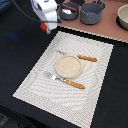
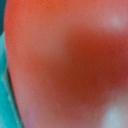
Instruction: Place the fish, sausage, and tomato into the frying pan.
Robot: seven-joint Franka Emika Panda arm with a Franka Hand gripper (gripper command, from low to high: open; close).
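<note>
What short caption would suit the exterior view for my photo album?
Robot arm's end effector carries a red tomato near the frying pan, beside a placemat set with plate, knife and fork.

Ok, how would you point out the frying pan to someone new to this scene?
Start at the striped placemat; behind its far edge lies a brown surface with three vessels. The frying pan is the one furthest to the exterior view's left, shallower than the taller grey pot beside it.

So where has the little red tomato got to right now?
In the exterior view's upper left, the tomato sits in the gripper, left of the placemat's far corner, short of the frying pan.
</note>
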